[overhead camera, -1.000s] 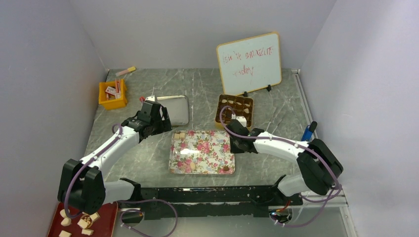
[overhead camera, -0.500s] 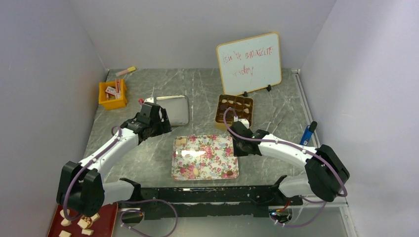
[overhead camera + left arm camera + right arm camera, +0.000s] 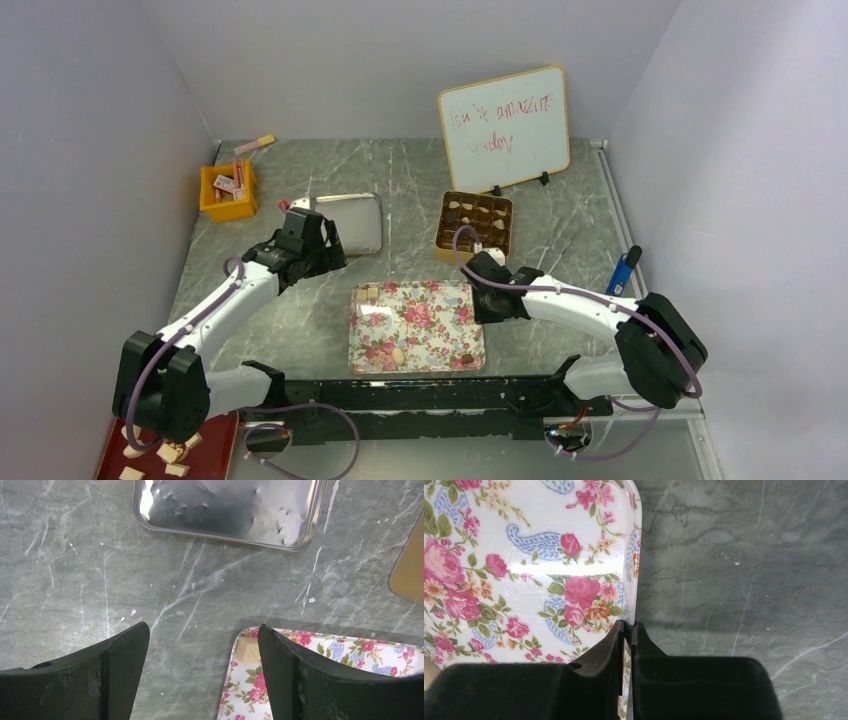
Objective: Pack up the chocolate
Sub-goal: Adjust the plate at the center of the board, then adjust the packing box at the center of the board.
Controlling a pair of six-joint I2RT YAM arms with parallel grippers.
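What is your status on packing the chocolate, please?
Left gripper open, above table. Right gripper shut on floral tray edge. Few chocolate pieces loose on tray, box part filled. Nothing seen in the way.

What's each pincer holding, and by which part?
Right pincer is shut on the rose-patterned rectangular tray, pinching its right rim. Left pincer is open, holding nothing.

Open tabletop left of floral tray

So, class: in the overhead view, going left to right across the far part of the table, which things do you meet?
orange bin → steel tray → compartment box → blue item
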